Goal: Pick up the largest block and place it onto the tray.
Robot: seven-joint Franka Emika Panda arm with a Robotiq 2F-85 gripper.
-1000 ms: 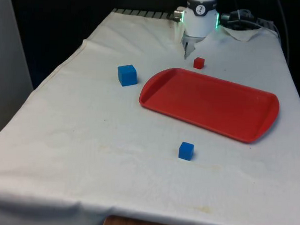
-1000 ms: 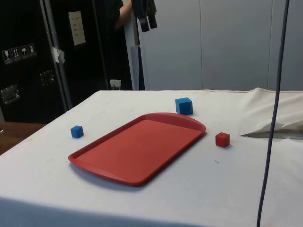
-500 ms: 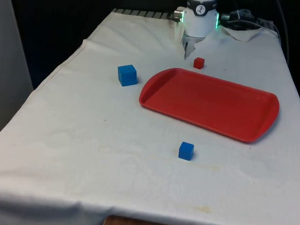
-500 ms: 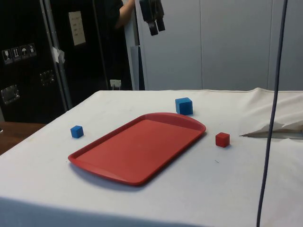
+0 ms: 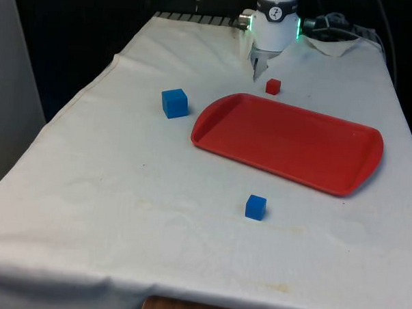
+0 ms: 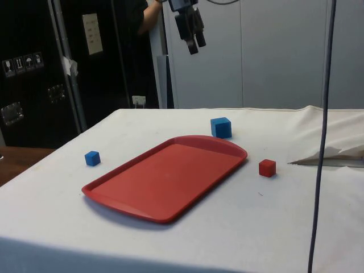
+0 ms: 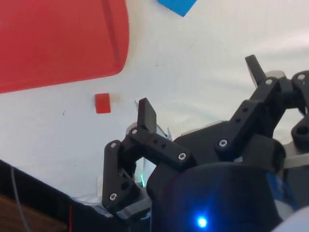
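The largest block, a blue cube (image 5: 175,102), sits on the white cloth off the red tray's (image 5: 288,141) corner, on the front view's left. In the side view this cube (image 6: 220,127) stands just behind the tray's (image 6: 165,176) far end. High above the table hangs my gripper (image 6: 196,41), roughly over the cube. The wrist view has the gripper (image 7: 199,87) open with nothing between its fingers, and the blue cube (image 7: 177,6) and tray (image 7: 53,43) far below.
A small red block (image 5: 273,86) lies near the tray's far edge, by the robot base. A small blue block (image 5: 256,206) lies in front of the tray. A dark cable (image 6: 324,136) hangs at the side view's right. A person's arm (image 6: 151,12) shows behind.
In the side view my gripper has swung to the right and a little lower, coming over the large blue cube. No block or tray has moved.
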